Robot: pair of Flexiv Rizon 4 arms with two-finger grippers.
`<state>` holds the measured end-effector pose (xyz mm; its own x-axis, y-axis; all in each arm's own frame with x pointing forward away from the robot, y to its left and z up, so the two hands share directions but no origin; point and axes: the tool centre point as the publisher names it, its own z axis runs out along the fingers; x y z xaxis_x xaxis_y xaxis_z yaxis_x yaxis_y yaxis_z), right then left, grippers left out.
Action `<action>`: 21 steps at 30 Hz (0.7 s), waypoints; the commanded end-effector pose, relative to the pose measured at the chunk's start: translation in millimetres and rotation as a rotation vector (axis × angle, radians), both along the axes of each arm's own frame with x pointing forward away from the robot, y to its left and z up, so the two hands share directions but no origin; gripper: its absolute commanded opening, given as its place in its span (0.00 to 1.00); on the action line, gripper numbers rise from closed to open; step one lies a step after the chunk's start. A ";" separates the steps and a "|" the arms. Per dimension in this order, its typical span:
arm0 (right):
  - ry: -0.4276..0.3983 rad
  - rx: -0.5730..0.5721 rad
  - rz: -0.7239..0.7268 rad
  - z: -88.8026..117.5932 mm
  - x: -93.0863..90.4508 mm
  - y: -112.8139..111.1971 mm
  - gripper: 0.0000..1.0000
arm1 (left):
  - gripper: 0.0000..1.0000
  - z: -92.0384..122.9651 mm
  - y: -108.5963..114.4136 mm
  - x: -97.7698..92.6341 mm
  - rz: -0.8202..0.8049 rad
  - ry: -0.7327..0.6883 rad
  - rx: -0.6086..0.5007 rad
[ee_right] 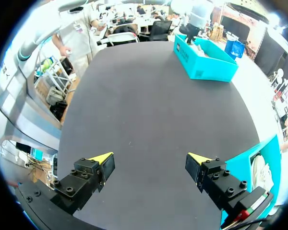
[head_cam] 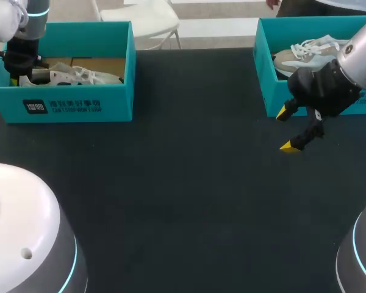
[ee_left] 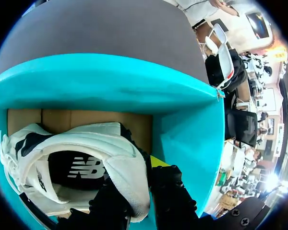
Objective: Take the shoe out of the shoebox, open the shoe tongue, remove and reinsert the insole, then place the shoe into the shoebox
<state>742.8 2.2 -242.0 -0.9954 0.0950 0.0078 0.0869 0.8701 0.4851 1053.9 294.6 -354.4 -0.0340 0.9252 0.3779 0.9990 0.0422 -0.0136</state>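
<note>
Far left, the left gripper [ee_left: 137,186] pinches the white shoe [ee_left: 81,143] by its heel inside the shoebox [ee_left: 134,88]; the right gripper [ee_right: 149,165] hangs wide open over the table [head_cam: 183,195].

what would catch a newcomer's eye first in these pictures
Two teal shoeboxes stand at the table's far corners: in the left shoebox the left gripper clamps the heel of a white shoe. The right gripper hangs open over the black table beside the right shoebox, which holds another shoe.
</note>
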 end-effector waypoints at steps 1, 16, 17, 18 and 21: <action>0.000 -0.003 -0.002 -0.7 -0.1 0.9 1.00 | 0.00 -9.2 -2.4 5.1 0.003 0.011 0.003; 0.000 -0.003 -0.002 -0.7 -0.1 0.9 1.00 | 0.24 -25.0 2.1 12.8 -0.005 0.057 -0.026; 0.000 -0.003 -0.002 -0.7 -0.1 0.9 1.00 | 0.28 -24.4 3.2 12.4 -0.011 0.055 -0.031; 0.000 -0.003 -0.002 -0.7 -0.1 0.9 1.00 | 0.32 -23.9 3.9 12.2 -0.012 0.053 -0.032; 0.000 -0.003 -0.002 -0.7 -0.1 0.9 1.00 | 0.37 -21.7 5.3 11.3 -0.022 0.053 -0.041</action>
